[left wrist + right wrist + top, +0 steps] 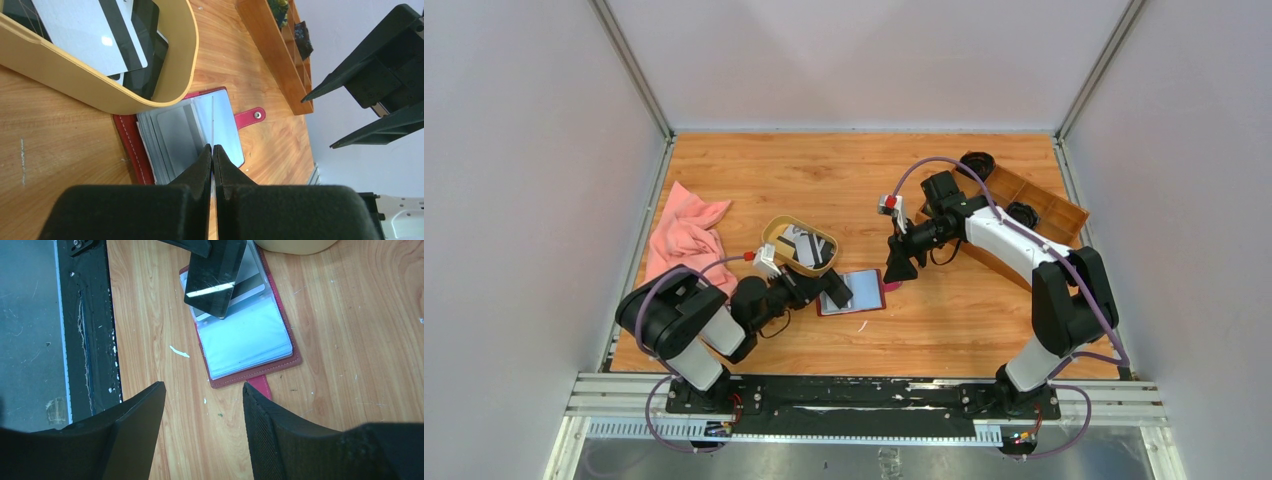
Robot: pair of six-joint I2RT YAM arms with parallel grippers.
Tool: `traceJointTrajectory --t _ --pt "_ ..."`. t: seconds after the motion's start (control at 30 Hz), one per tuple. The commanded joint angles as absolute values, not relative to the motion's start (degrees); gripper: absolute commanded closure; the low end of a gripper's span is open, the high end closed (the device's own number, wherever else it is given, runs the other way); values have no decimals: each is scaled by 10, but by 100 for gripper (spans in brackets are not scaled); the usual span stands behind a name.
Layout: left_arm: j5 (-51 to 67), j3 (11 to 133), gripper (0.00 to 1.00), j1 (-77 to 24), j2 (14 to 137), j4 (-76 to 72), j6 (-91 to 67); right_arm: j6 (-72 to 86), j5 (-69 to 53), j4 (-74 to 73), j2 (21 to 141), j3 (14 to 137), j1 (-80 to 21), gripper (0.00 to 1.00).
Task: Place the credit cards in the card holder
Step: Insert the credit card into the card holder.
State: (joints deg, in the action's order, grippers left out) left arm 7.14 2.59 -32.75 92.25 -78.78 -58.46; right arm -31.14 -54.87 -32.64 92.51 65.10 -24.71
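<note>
The dark red card holder (864,292) lies open on the table, its grey pockets (175,135) facing up. My left gripper (832,290) is shut on a black credit card (215,277), which it holds tilted over the holder's near pocket. That card shows only as a thin edge (212,117) in the left wrist view. More credit cards (85,30), black and white, lie in the oval tan dish (774,232). My right gripper (202,385) hangs open and empty above the table beside the holder's snap tab (260,387).
A brown wooden compartment tray (1044,205) stands at the back right behind the right arm. A pink cloth (684,235) lies crumpled at the left edge. The tan dish touches the holder's far side.
</note>
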Motion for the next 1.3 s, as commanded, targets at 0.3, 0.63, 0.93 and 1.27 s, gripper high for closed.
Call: traceJointTrajectory --t 0.3,0.63,0.93,1.27 --pt "74 56 100 -339 948 -754 -571 -319 -548 -345 930 668 -242 38" --pt "84 56 100 -349 976 -783 -583 -321 -547 -345 930 669 -243 38" --pt "112 72 100 -357 963 -778 -572 -321 -547 -347 930 670 -243 38" --pt "69 99 100 -351 686 -434 -465 -324 -549 -351 930 671 -242 39"
